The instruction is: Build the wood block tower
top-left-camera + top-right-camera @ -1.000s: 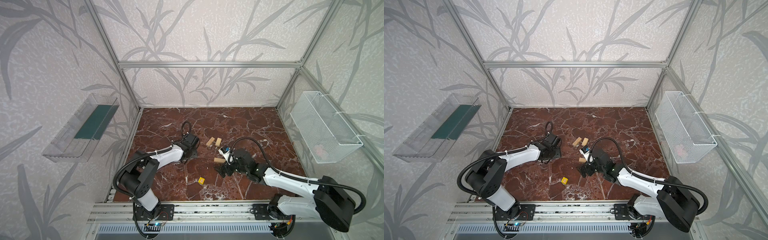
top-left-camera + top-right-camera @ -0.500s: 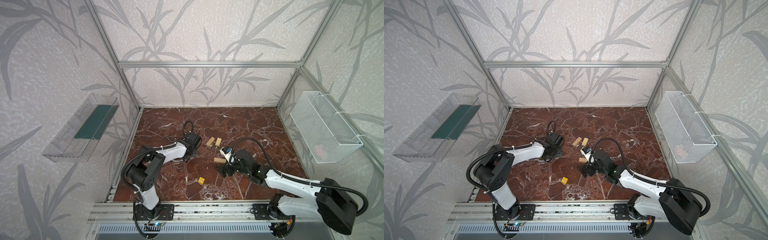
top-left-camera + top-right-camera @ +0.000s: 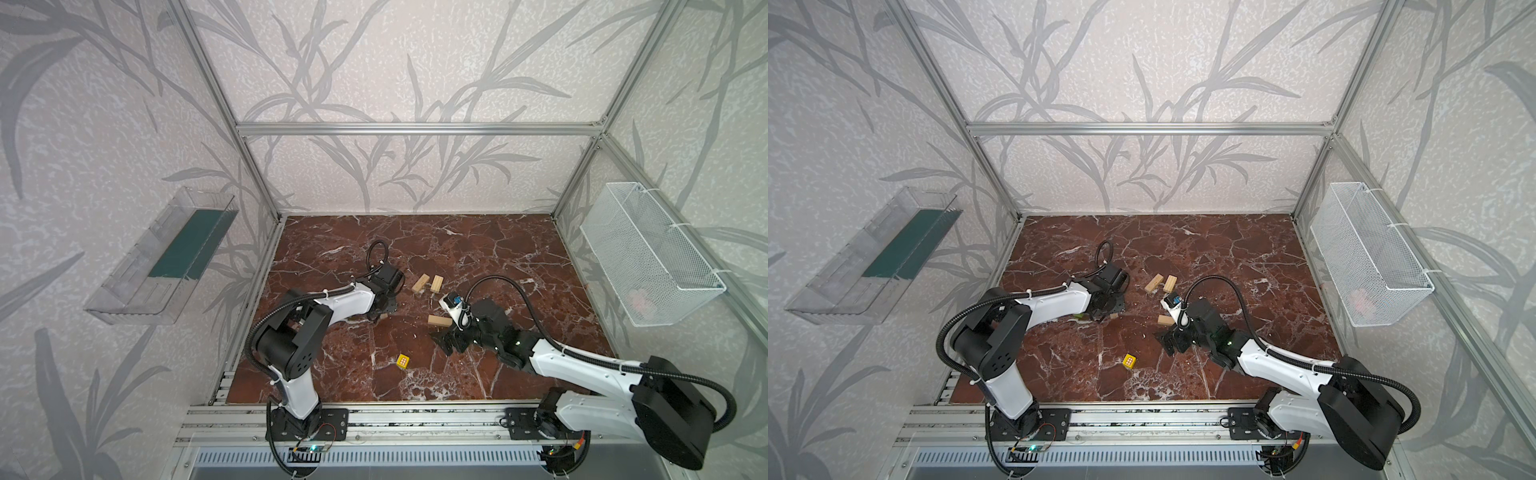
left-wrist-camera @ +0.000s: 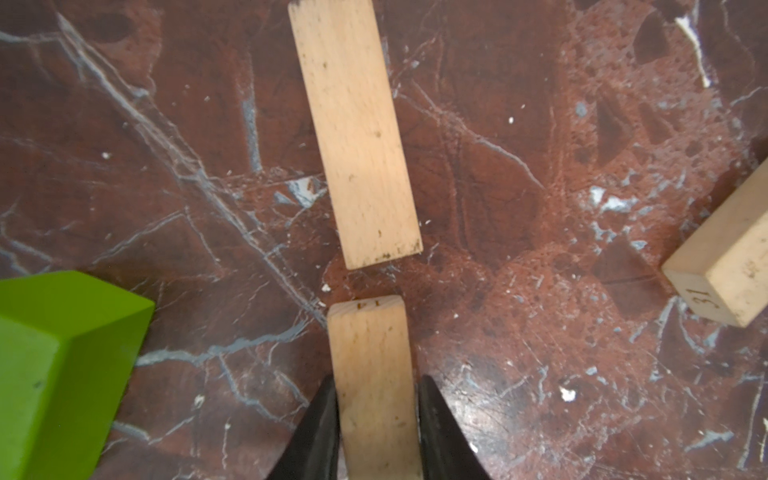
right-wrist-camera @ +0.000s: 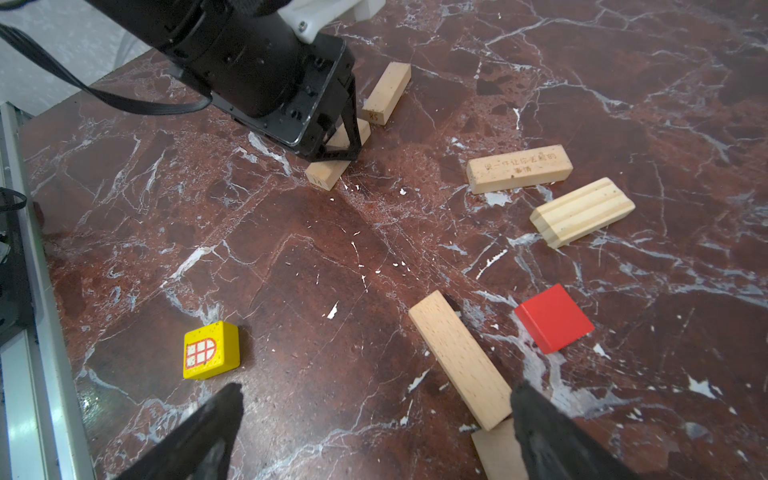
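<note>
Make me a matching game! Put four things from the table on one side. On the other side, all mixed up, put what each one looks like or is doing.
Things:
1. yellow cube
2. red cube
3. left gripper
4. right gripper

What fits:
A. jaws wide open
B. closed on a pale bar
C. no mark showing
D. has a red window mark

Pairs: 1-D, 2-C, 3-B, 4-A

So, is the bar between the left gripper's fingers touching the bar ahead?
Apart: left wrist view shows marble between held bar and far bar.
</note>
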Motion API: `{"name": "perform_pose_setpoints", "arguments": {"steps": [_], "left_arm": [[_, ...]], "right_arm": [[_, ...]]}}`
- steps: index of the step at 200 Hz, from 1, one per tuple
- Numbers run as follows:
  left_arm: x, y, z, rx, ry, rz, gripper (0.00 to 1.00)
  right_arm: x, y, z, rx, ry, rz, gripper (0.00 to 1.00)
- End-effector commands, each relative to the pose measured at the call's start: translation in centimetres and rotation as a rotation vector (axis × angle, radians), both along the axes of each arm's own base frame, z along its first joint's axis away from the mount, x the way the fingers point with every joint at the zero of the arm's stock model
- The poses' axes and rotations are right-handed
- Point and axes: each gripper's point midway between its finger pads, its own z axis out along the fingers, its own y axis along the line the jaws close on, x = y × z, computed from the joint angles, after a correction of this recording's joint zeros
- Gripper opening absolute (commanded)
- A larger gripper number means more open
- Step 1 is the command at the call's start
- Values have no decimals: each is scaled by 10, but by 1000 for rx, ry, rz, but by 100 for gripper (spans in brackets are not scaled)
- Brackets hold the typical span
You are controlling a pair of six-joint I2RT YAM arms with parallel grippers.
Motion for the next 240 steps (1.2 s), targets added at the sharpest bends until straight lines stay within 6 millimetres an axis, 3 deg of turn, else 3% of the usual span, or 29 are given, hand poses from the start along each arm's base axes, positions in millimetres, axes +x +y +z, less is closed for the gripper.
{"name": "perform_pose_setpoints", "arguments": {"steps": [1,122,176,240], "left_arm": [[-11,-2,-9,-1,44,-13,27],[-50,-26,-2,-12,84,-171,21],[-58,-50,1,-41,71,-203,21],[-64,-65,-3,-21,72,-205,21]], "right_arm": [[2,2,5,1,-3,-7,99],[0,-15,18,28,111,-155,99],[-7,-19,21,55,152,-173,99],[-11,-20,22,68,161,-171,99]]}}
